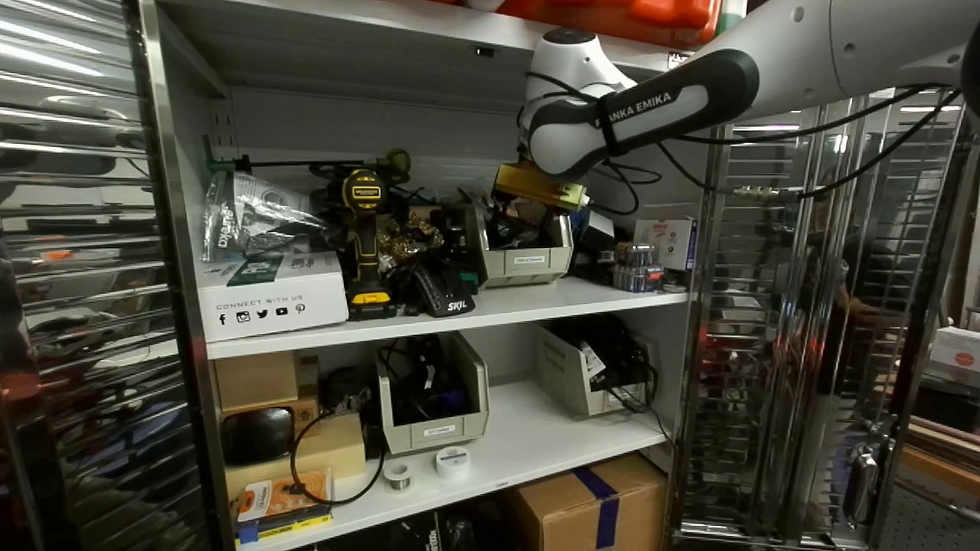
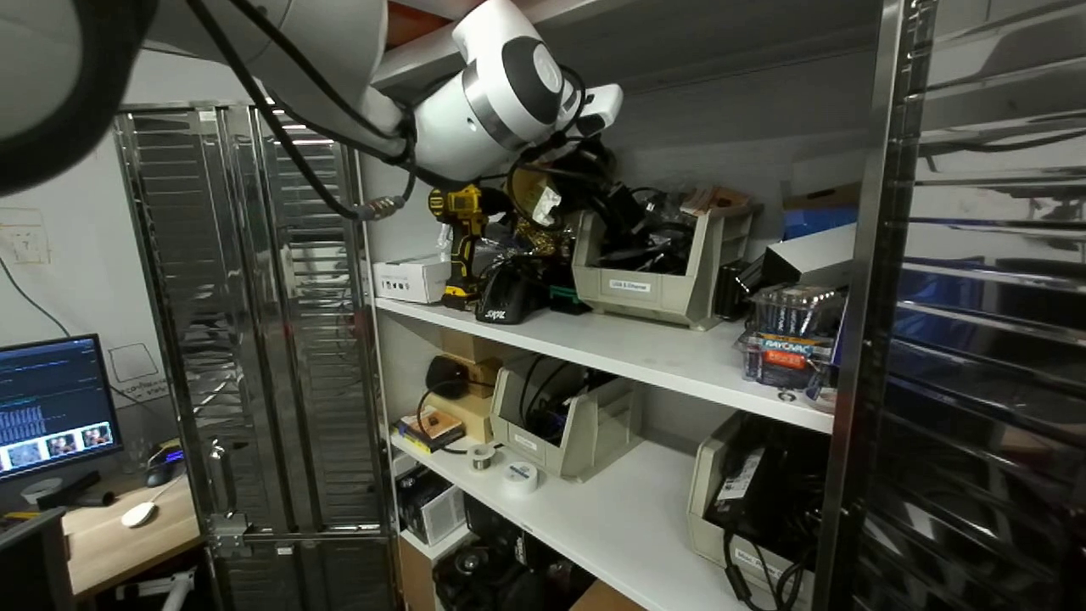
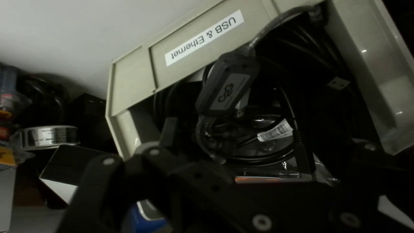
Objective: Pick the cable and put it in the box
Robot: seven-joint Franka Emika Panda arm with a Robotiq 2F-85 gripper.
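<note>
Claw (image 3: 263, 139) spread wide, right over the beige box (image 3: 129, 77)! Grey adapter cable (image 3: 228, 84) in its mouth, nr the USB & Ethernet label (image 3: 204, 38), w/ blk cables (image 3: 258, 159) beside; box on the shelf (image 1: 597, 293), btwn drill (image 1: 366, 191) & batts (image 2: 785, 348).

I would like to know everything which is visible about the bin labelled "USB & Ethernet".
The bin is beige, plastic-looking and open-topped, with a white printed label in front. It stands upright on a white shelf. Inside lie dark cables; in the wrist view, a dark grey adapter overlaps its front, contact unclear.
</note>
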